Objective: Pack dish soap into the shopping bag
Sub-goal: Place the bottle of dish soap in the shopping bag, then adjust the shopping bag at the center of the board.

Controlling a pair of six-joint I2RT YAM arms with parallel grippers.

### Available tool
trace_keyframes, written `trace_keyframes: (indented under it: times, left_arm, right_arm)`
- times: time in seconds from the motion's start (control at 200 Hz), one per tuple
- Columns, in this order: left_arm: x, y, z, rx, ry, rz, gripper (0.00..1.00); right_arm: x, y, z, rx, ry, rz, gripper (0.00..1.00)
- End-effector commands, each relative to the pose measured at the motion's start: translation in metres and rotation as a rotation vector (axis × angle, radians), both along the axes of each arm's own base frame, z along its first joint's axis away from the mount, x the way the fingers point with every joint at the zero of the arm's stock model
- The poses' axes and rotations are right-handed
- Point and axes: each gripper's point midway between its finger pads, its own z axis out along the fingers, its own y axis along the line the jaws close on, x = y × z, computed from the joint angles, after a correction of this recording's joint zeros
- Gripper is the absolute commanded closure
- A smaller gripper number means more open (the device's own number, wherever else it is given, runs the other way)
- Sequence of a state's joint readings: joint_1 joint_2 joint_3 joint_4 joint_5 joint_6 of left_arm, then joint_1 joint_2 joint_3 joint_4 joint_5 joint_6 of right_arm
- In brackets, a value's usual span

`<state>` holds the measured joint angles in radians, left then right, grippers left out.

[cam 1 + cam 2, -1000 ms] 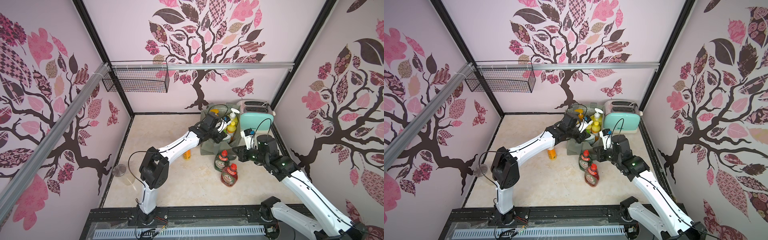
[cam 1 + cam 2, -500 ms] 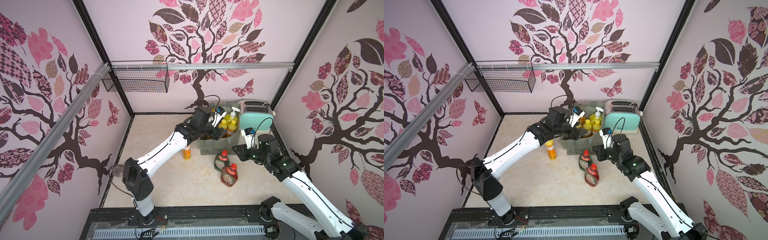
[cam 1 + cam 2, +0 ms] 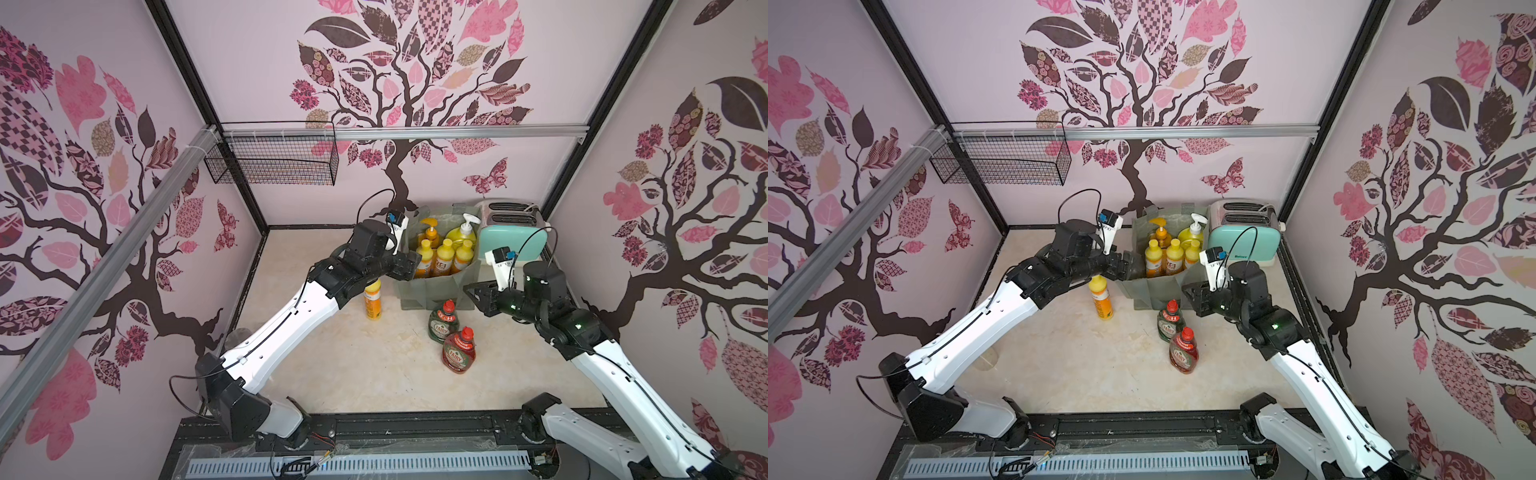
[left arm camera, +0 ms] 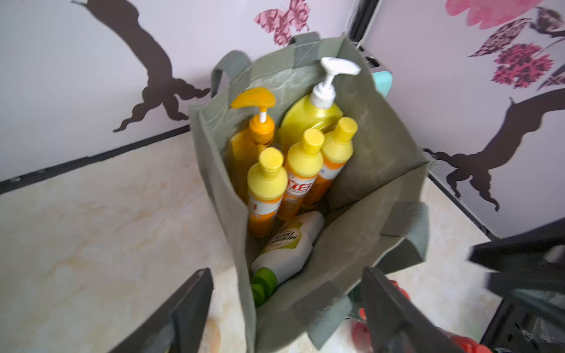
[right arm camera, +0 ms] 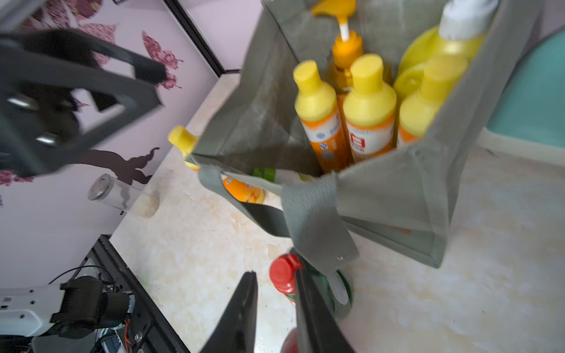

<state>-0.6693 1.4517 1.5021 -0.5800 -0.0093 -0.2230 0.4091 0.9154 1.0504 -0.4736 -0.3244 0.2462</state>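
While the left gripper [image 4: 284,272] gapes empty at the left rim of the shopping bag [image 3: 436,293] and the right gripper [image 5: 274,272] hovers part-open, empty, by the green Fairy bottle [image 3: 444,330] just near of it, that slick, stiff waist looks graspable.

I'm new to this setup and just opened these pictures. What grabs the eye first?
The grey-green bag at the back of the table, beside a mint toaster, is crammed with yellow-capped bottles, an orange pump bottle and a yellow pump bottle. Three bottles stand outside it: an orange bottle beside it, a green bottle and a red bottle in front. Pink-and-brown tree wallpaper covers the walls.
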Motion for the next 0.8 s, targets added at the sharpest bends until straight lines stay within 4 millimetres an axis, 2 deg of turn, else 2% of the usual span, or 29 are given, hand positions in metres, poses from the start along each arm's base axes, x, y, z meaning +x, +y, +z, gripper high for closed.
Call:
trace_keyframes:
  times: [0.0, 0.08, 0.14, 0.285, 0.37, 0.475, 0.57, 0.71, 0.795]
  left_arm:
    - [0.000, 0.010, -0.023, -0.016, 0.090, 0.061, 0.09]
    - [-0.003, 0.007, -0.031, -0.032, 0.120, 0.051, 0.07]
    - [-0.004, 0.004, -0.040, -0.038, 0.144, 0.044, 0.06]
    - [-0.005, -0.003, -0.058, -0.043, 0.198, 0.029, 0.06]
    - [-0.009, -0.008, -0.064, -0.065, 0.220, 0.006, 0.06]
    - [-0.015, -0.011, -0.073, -0.083, 0.243, -0.015, 0.08]
    - [-0.021, -0.013, -0.082, -0.097, 0.270, -0.032, 0.09]
    - [-0.030, -0.013, -0.092, -0.109, 0.291, -0.041, 0.10]
    - [-0.035, -0.013, -0.096, -0.122, 0.298, -0.044, 0.16]
  right_arm:
    - [0.001, 0.012, 0.051, 0.054, -0.092, 0.064, 0.68]
    - [0.013, 0.021, 0.060, 0.046, -0.093, 0.094, 0.63]
    - [0.027, 0.028, 0.060, 0.028, -0.079, 0.104, 0.59]
    - [0.061, 0.042, 0.034, -0.058, 0.006, 0.112, 0.57]
    - [0.071, 0.045, 0.012, -0.135, 0.044, 0.097, 0.57]
    - [0.067, 0.052, -0.018, -0.227, 0.103, 0.109, 0.57]
    - [0.057, 0.050, -0.042, -0.279, 0.153, 0.106, 0.57]
    - [0.038, 0.041, -0.066, -0.329, 0.189, 0.095, 0.56]
    - [0.030, 0.037, -0.077, -0.354, 0.201, 0.090, 0.55]
